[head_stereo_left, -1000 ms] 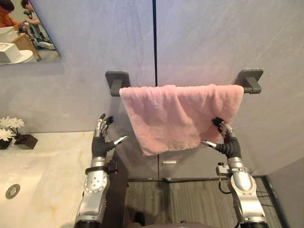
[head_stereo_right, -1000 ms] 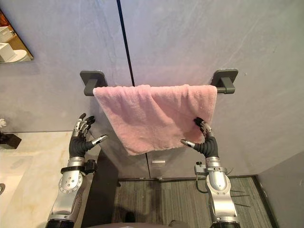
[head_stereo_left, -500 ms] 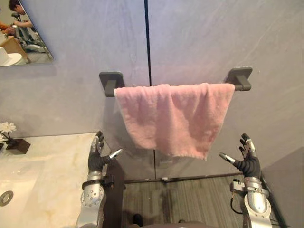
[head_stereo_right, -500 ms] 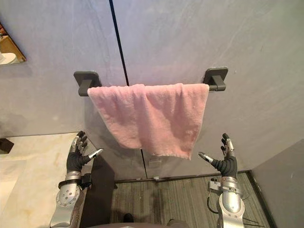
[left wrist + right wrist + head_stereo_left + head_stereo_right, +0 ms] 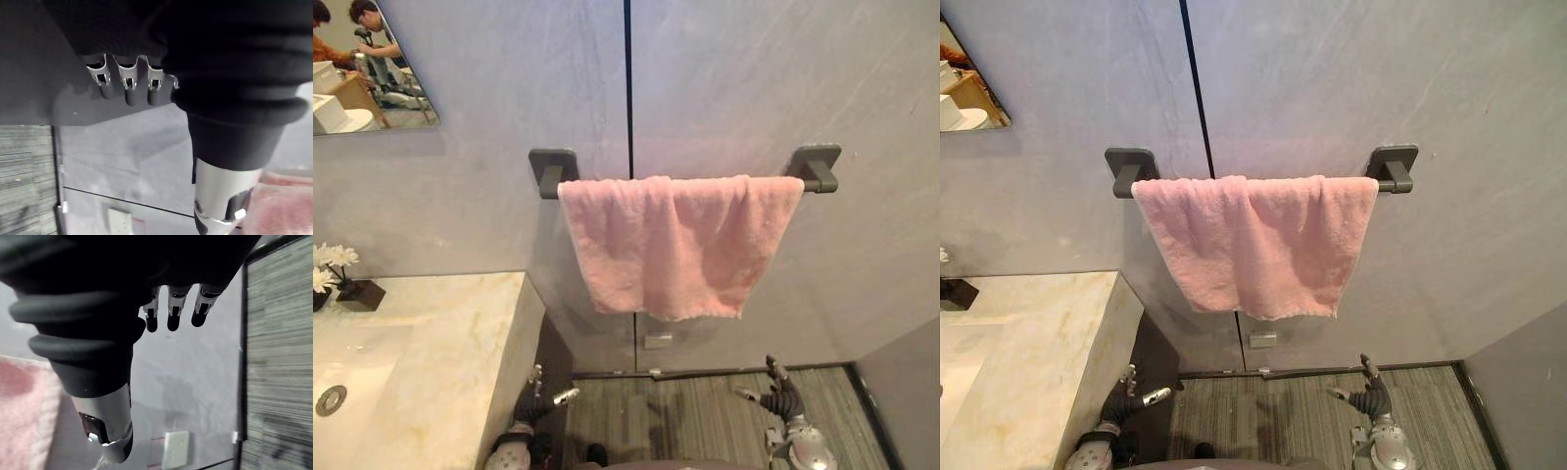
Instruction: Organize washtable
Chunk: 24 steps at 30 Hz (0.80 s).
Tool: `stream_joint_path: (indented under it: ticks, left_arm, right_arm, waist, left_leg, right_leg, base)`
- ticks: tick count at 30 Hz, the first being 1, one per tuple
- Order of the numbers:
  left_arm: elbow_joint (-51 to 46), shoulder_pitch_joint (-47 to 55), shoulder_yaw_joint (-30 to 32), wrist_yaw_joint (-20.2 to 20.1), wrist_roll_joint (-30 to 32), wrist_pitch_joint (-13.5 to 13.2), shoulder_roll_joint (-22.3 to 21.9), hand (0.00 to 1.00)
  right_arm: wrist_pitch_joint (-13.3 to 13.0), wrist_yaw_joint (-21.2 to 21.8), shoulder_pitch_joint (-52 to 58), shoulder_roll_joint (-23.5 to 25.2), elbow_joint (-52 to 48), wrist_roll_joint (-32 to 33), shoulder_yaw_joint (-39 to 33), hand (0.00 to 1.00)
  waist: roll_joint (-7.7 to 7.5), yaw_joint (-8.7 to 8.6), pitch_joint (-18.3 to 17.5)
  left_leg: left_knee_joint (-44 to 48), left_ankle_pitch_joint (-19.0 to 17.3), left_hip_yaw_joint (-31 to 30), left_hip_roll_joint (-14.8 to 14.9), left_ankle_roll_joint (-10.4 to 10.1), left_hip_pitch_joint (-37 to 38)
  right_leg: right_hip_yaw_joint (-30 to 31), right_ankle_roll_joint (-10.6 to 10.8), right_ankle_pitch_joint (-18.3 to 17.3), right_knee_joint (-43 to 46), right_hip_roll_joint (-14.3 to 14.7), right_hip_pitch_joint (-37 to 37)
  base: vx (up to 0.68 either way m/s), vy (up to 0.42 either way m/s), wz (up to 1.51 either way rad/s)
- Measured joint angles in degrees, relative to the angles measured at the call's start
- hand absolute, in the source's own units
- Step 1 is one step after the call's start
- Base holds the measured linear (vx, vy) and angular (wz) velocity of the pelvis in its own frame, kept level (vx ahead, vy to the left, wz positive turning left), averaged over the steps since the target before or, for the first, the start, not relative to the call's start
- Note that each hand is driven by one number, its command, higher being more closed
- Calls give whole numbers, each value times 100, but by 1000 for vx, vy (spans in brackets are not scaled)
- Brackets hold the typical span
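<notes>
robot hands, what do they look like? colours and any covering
The left robot hand and right robot hand match: silver fingers ending in dark tips, a silver thumb, and a dark ribbed cover over the back and wrist. Below the wrists, the arms are silver-grey metal.

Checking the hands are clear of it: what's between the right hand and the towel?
Only open space. In the left eye view the right hand sits low with open fingers, well below the towel.
</notes>
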Motion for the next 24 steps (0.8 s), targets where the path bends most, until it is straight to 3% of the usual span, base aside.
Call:
stream_joint_path:
  ticks: [11,15,16,19,20,21,23,24]
  left_arm:
    - [742,4,33,67,210,102,-42,0]
    - [792,-31,38,148,198,108,-56,0]
    - [786,-98,38,161,192,110,-56,0]
    - [692,-433,47,224,147,123,-43,0]
    - [571,-527,82,260,145,111,-53,0]
    - [536,-546,83,270,145,111,-54,0]
    - [320,-511,147,366,137,105,-54,0]
    - [285,-515,165,401,134,110,-66,0]
  right_arm:
    - [106,21,-128,-167,633,-234,51,0]
    - [146,6,-347,-204,714,-234,269,0]
    - [189,-5,-457,-197,712,-233,330,0]
    - [215,-21,-569,-106,693,-218,428,0]
    - [227,-22,-564,-23,662,-208,454,0]
    - [229,-21,-494,9,610,-206,470,0]
    - [216,-17,-323,88,395,-111,590,0]
    - [217,-20,-334,90,336,-101,595,0]
  waist:
    - [20,61,22]
    - [4,91,76]
    - [57,127,109]
    - [-23,201,307]
    - [-62,212,379]
    - [-58,209,387]
    - [-228,239,318]
    - [-267,265,320]
  left_leg:
    - [0,-27,-31,17,-11,117]
    - [28,-34,108,46,-11,-111]
    - [45,-35,184,58,-14,-241]
    - [691,-179,182,127,114,-854]
    - [975,-252,22,143,151,-1047]
    - [1106,-288,-86,107,148,-1090]
    - [1820,-328,-401,1,154,-1608]
    - [1938,-329,-414,-12,152,-1716]
  right_leg:
    - [-16,-20,-141,106,8,71]
    - [140,-22,-157,313,26,-319]
    - [193,-22,-194,512,29,-563]
    - [389,151,-381,1258,-18,-1119]
    - [638,210,-813,2235,-40,-1296]
    - [702,247,-961,2729,-78,-1339]
    - [1181,432,-1241,3826,-245,-1190]
    - [1306,414,-1252,3819,-280,-1116]
  base:
    - [-2,-9,1]
    - [-15,0,-19]
    - [-11,-2,-27]
    - [-25,2,14]
    - [-15,-10,61]
    - [14,-38,93]
    - [-8,-196,95]
    - [-140,-312,69]
